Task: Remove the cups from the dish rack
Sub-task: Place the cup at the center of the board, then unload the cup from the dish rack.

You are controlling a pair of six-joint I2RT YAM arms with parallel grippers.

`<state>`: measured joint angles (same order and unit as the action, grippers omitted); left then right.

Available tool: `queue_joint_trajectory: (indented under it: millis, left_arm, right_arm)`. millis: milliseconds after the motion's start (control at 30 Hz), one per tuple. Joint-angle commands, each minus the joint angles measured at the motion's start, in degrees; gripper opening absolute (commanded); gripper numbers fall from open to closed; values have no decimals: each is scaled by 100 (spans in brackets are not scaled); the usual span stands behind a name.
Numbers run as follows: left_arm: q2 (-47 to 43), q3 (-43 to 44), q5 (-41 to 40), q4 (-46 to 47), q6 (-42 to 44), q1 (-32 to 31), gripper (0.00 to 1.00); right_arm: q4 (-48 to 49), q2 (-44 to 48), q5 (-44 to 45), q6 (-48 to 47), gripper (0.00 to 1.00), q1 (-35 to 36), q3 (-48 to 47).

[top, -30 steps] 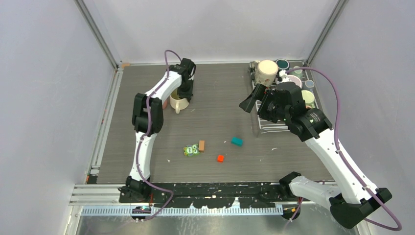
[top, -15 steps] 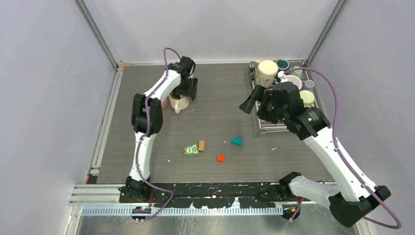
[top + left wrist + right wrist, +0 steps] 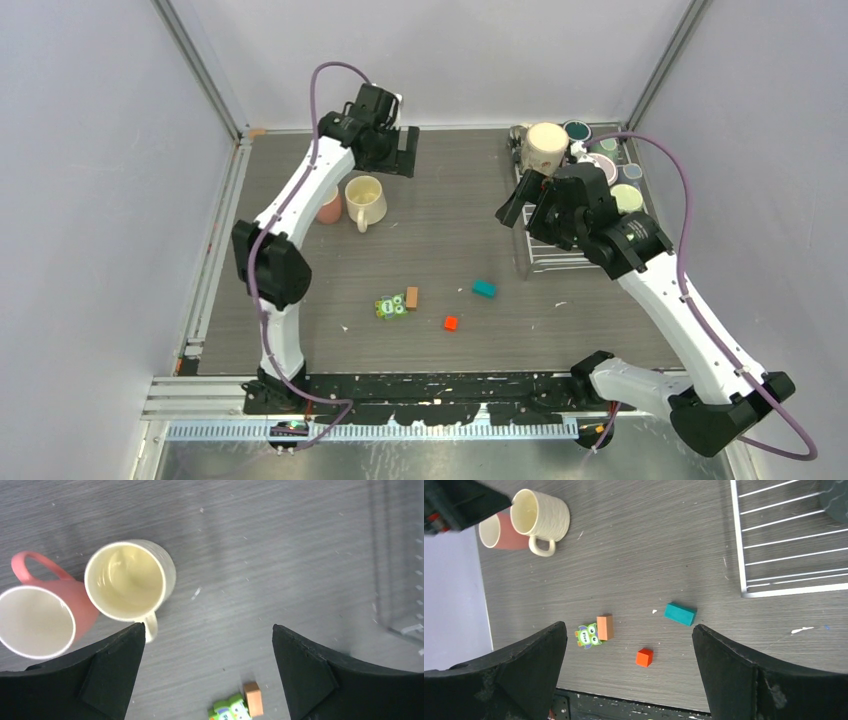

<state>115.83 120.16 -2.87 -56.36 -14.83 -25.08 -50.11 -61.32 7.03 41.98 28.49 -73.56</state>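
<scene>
Since a sec ago your left gripper (image 3: 400, 152) has let go of the cream ribbed ceramic mug (image 3: 365, 200) and risen toward the back wall (image 3: 430, 60); jaws now wide, nothing between them. That mug stands upright on the grey wood-grain table (image 3: 440, 250), right against the pink ceramic mug (image 3: 328, 208) on its left; both are out of the rack.

Your right gripper (image 3: 524, 205) has barely shifted; jaws wide, empty, hovering at the left edge of the silver-white wire dish rack (image 3: 556, 265). The rest of the cups sit at the rack's far end: a second cream mug (image 3: 546, 148) at the far-left corner, w/ a dark teal mug (image 3: 577, 130), pale pink mug (image 3: 603, 165) and pale green mug (image 3: 628, 197) to its right.

What matters for you next, imo: the second cream mug lies just beyond the right gripper, toward the back wall; the rack's long axis runs near-to-far; right arm is much nearer, left arm well apart across the table. Whether that mug is upright or upturned I can't tell.
</scene>
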Motion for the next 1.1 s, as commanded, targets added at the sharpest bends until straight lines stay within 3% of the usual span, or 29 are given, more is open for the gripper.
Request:
queue_joint_trajectory:
  millis: [0,300,633,1067]
  left_arm:
    - [-984,-613,344,158,-177,-229,100]
    - [-2716,-2632,1178,841,-571,-785,100]
    - [-4116,-4284,1888,1284,-811,-1103,100]
    - [-4790,-5128,2236,1379,-717,-1134,100]
  right_arm:
    - [-112,-91,522,73,100,4,-235]
    - [-16,-313,1341,0,100,-290,52]
    - [1216,-630,1287,-317,100,-1976,880]
    - [3102,-1077,1474,-1259,100,-2676,1605]
